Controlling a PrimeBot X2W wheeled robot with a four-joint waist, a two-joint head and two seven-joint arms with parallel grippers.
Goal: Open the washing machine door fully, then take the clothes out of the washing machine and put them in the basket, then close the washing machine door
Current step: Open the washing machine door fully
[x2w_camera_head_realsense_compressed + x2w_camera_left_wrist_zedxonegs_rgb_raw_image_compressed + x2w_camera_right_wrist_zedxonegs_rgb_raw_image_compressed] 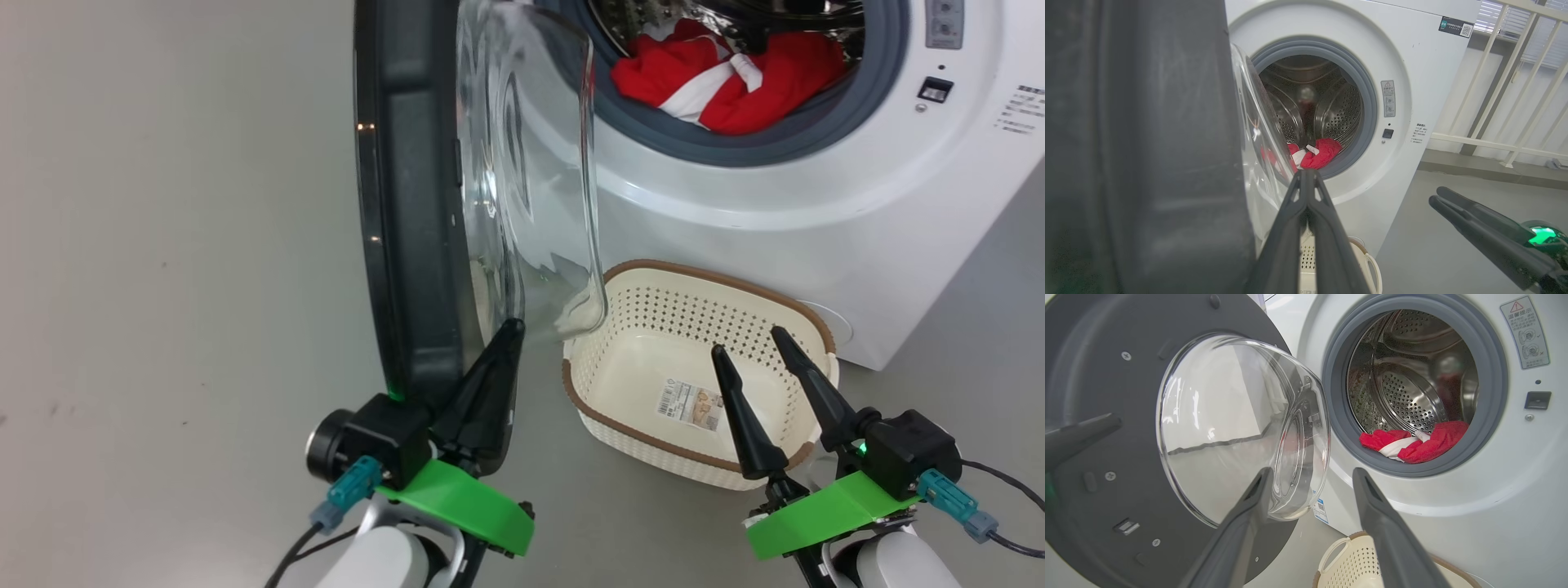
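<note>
The left hand [510, 331], fingers pressed together and holding nothing, lies close along the low inner edge of the washing machine door [408, 204], just beside its glass bowl [531, 163]. The right hand [749, 343], fingers apart and empty, hovers over the basket [620, 273], which stands just before the washing machine [775, 212]. The door stands upright, edge-on from the head, its bowl bulging rightward; bare floor [163, 286] lies to its left. The clothes [735, 82] lie at the drum's [1412, 375] lip. The right wrist view gives the door's grey inner face.
</note>
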